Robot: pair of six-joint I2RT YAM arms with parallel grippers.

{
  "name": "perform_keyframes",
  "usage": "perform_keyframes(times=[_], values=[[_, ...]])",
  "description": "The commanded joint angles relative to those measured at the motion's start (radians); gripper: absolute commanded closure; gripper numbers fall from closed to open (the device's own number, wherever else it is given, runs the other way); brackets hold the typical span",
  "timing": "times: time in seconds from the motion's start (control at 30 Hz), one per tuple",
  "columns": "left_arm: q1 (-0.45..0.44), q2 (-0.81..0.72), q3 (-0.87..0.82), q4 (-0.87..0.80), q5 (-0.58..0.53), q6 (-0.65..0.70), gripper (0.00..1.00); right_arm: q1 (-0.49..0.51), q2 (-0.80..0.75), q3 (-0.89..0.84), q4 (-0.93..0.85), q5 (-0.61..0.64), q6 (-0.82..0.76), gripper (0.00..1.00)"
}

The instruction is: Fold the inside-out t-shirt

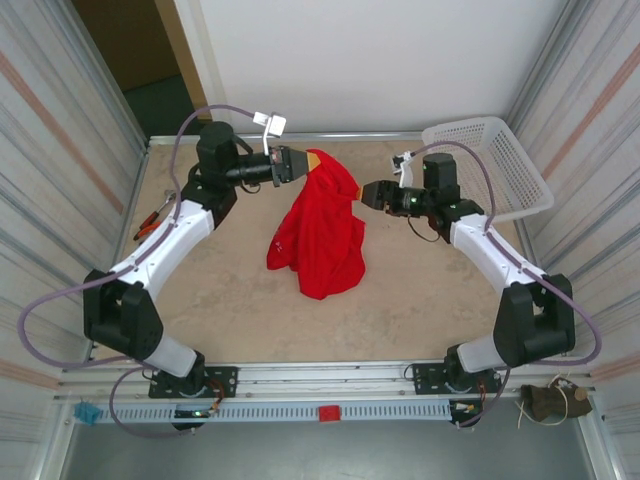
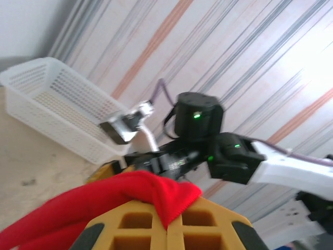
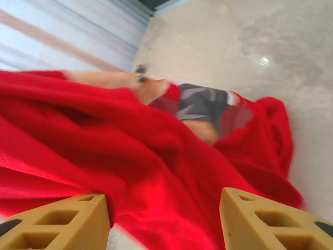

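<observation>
- Our left gripper (image 2: 166, 225) is clamped shut, its yellow fingers (image 2: 125, 232) pressed together on a small tongue of the bright red soft cloth t-shirt (image 1: 320, 235). The bite looks shallow and close to the cloth's edge. We judge that a sharp pull could slide it free and drop the whole garment.
- Our right gripper (image 3: 165, 224) stands with its jaws apart. Red cloth lies across the gap in front of them, but nothing is pinched. In the top view it sits just beside the shirt's upper right side.
- The shirt hangs from the left pinch at its raised far end. From there it drapes down in a bunched heap onto the beige stone-patterned table (image 1: 220, 300), near the middle.
- If the right jaws close where they are, we think they may catch several layers at once. The shirt would then lift twisted rather than spread flat.
- The two grippers are near each other, so a reach across the shirt could bring them into contact.
- The white plastic mesh basket (image 1: 500, 160) stands at the far right corner, just behind the right arm. A wide backward swing could knock it.
</observation>
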State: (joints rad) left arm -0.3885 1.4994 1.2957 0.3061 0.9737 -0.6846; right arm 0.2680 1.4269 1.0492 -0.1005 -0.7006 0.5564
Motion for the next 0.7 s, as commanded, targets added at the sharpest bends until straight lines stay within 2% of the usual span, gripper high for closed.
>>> perform_keyframes(times=[0.0,0.1,0.23,0.43,0.67], values=[[-0.006,-0.031,-0.03,0.096,0.004,-0.221,1.0,0.064,-0.108,0.043,-0.095,0.193,0.021,0.46],[-0.009,-0.034,-0.043,0.109,-0.017,-0.276,1.0,0.181,-0.249,0.021,-0.162,0.395,-0.005,0.51],[-0.013,-0.04,-0.038,0.079,-0.035,-0.261,1.0,0.304,-0.356,0.015,-0.179,0.54,-0.048,0.65],[-0.015,-0.039,-0.045,0.065,-0.046,-0.278,1.0,0.341,-0.336,0.079,-0.145,0.47,-0.079,0.66],[-0.021,-0.043,-0.051,0.048,-0.064,-0.268,1.0,0.385,-0.237,0.138,-0.08,0.44,-0.063,0.52]])
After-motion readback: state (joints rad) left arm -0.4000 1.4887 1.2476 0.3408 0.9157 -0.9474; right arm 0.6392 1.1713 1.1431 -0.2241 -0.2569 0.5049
